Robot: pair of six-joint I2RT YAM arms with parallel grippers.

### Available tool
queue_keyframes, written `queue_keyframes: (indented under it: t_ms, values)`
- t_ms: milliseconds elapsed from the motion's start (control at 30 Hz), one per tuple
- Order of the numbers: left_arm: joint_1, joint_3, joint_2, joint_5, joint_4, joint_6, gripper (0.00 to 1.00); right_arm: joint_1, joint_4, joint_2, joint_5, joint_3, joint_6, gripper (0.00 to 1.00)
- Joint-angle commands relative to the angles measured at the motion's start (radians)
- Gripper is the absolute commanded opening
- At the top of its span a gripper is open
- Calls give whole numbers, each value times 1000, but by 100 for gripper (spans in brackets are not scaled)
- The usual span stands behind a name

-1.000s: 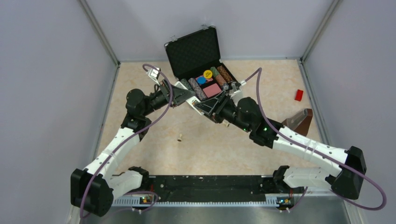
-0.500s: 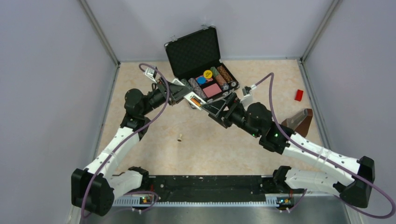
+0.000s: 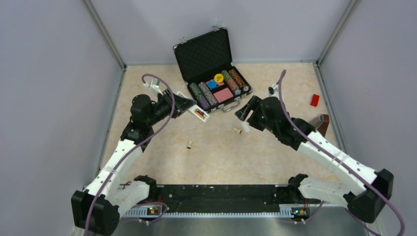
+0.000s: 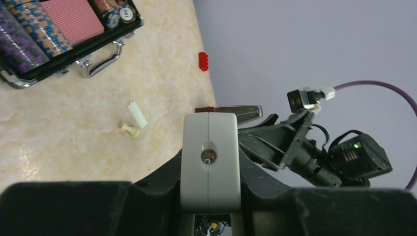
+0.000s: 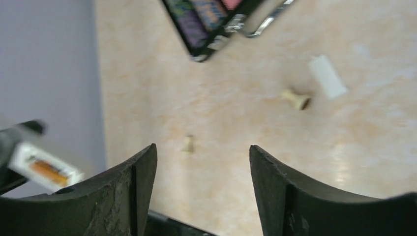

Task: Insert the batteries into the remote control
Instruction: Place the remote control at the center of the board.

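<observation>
Count nearest 2 cream pegs [image 3: 189, 145] on the table [image 3: 275, 88], 1 lying beside 1 white strip [image 3: 244, 127], likely the slot cover. Find next the left gripper [image 4: 210, 196] clamped on 1 remote control [image 3: 199, 114], with 1 copper-orange battery [image 5: 48, 170] seated; cannot make out a second. Note the right gripper [image 5: 201, 167] wide and empty. Keep the remote level, slot up, and approach the strip squarely. Beyond, count 1 chip case [image 3: 216, 88].
</observation>
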Motion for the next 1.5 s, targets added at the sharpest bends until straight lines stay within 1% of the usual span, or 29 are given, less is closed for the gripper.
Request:
queue_keyframes:
  t_ms: [0, 133, 267, 333, 400, 467, 533, 667, 833, 933, 1067, 1167, 1300, 1467]
  values:
    - [8, 23, -44, -52, -60, 84, 0, -63, -225, 157, 63, 70, -243, 65]
    - [10, 12, -53, -55, -65, 86, 0, -120, -226, 335, 71, 135, -411, 65]
    - [13, 2, -55, -51, -66, 87, 0, -172, -232, 501, 26, 196, -513, 66]
    - [15, 0, -52, -46, -66, 87, 0, -185, -236, 561, 23, 208, -520, 63]
    - [16, -2, -51, -43, -66, 87, 0, -190, -222, 600, 19, 208, -521, 55]
    - [16, -5, -49, -41, -65, 87, 0, -190, -205, 621, 15, 207, -533, 51]
    - [18, -10, -49, -40, -61, 87, 0, -189, -171, 626, -4, 194, -575, 50]
    - [21, -17, -39, -35, -54, 87, 0, -190, -162, 663, -44, 199, -685, 53]
    - [22, -28, -24, -10, -30, 82, 0, -190, -165, 741, -58, 212, -741, 54]
    - [21, -34, -4, 37, -14, 93, 0, -190, -168, 771, -53, 222, -755, 52]
    - [11, -34, 56, 145, -15, 138, 0, -191, -161, 800, -67, 232, -775, 51]
    - [-20, -31, 129, 187, -37, 165, 0, -195, -153, 821, -78, 236, -793, 50]
    - [-84, -54, 188, 159, 6, 152, 0, -211, -155, 843, -108, 237, -806, 47]
    - [-133, -100, 249, 131, 79, 120, 0, -223, -162, 841, -146, 220, -805, 40]
